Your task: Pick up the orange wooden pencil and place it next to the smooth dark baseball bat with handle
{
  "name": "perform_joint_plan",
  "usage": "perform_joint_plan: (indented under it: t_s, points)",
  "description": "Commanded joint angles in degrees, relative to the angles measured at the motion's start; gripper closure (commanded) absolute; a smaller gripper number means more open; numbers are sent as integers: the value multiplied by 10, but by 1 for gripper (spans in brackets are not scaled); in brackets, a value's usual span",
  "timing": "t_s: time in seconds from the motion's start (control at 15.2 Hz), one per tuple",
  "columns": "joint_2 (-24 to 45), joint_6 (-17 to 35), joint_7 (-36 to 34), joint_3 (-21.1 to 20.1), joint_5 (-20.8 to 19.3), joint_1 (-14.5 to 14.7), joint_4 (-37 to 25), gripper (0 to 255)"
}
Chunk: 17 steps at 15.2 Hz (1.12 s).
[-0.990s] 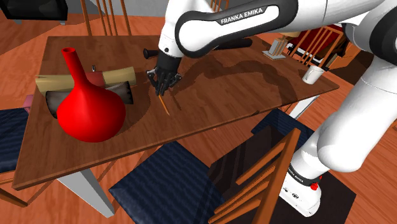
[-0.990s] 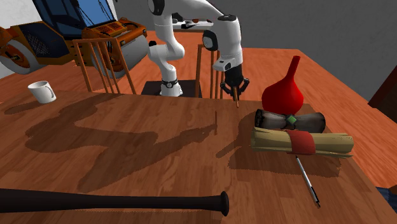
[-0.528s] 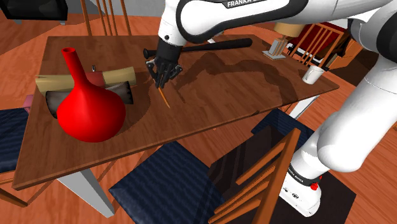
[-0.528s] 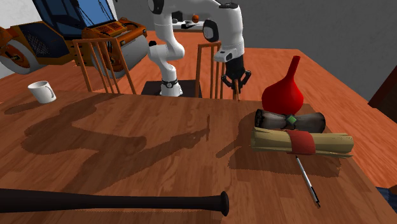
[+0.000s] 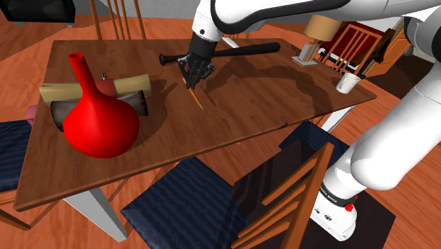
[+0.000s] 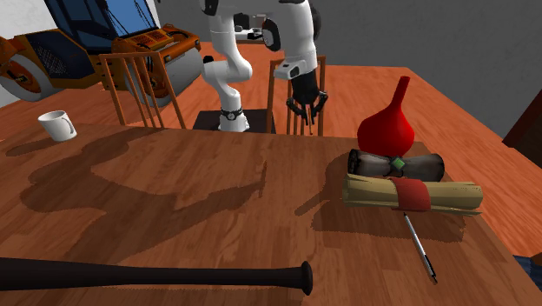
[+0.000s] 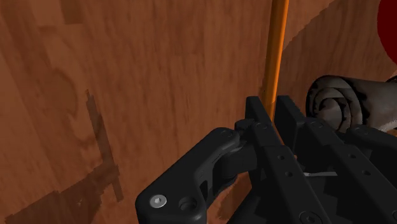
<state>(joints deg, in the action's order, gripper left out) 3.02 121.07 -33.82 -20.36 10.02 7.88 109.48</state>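
We hold the orange pencil [image 5: 196, 97] clamped in the claw [image 5: 193, 82], near-upright above the desk [image 5: 268, 106] | bat [image 5: 240, 51] lies farther out, long axis left-right | we judge the carry runs toward the far edge

The gripper [image 6: 307, 108], clasping the pencil [image 6: 310, 124], hangs above the table [image 6: 174, 200] near a red vase [image 6: 386, 130], two rolls [image 6: 408, 193], a pen [image 6: 420, 250], a mug [image 6: 57, 125], and the bat [image 6: 156, 276] toward the far edge.
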Motion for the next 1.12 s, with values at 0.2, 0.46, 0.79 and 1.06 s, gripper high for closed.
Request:
perform_joint_plan:
  t_s: [0.2, 0.46, 0.79, 1.06]
  points:
    - [-44, -9, 79, 32, 28, -36, 46, 255]
    - [-66, -20, 139, 61, 40, -62, 68, 255]
    - [-80, -37, 211, 100, 47, -93, 82, 255]
    - [-82, -52, 265, 131, 47, -119, 81, 255]
